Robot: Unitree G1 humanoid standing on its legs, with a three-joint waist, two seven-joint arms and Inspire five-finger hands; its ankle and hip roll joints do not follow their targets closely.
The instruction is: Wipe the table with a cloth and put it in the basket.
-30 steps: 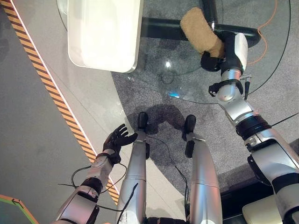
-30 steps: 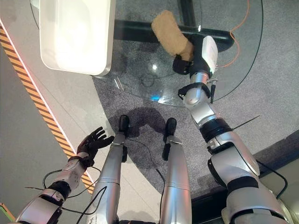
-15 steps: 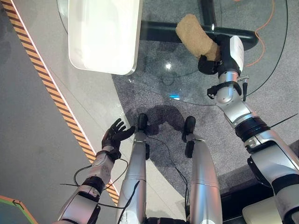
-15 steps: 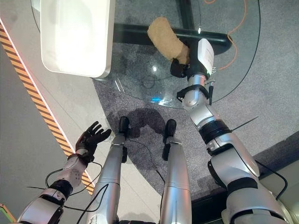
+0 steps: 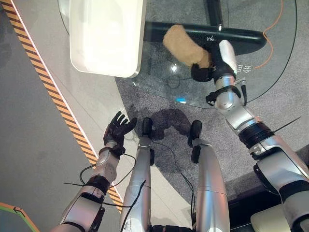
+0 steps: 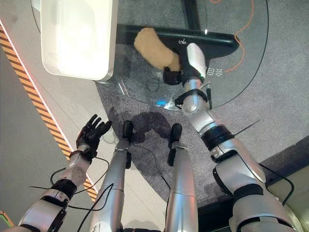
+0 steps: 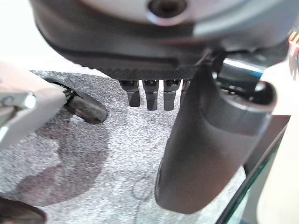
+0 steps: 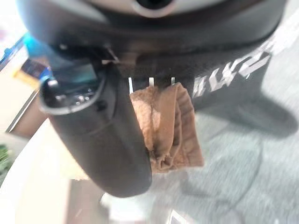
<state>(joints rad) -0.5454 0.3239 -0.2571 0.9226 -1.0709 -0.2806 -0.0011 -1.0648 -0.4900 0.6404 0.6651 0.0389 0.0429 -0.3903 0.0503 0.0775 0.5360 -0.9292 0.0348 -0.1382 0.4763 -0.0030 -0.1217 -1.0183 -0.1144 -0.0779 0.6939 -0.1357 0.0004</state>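
The right robot hand [image 5: 203, 72] grips the tan cloth [image 5: 185, 46] on the glass surface [image 5: 270, 72], fingers curled round its near end. The cloth's long axis runs away from the palm, up-left toward the white basket [image 5: 107, 36]. That is the side to carry it. The left robot hand [image 5: 117, 129] hangs splayed, well apart, well above the floor.

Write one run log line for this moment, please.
right hand: shut on cloth, on glass table | left hand: open, idle | basket: no cloth inside
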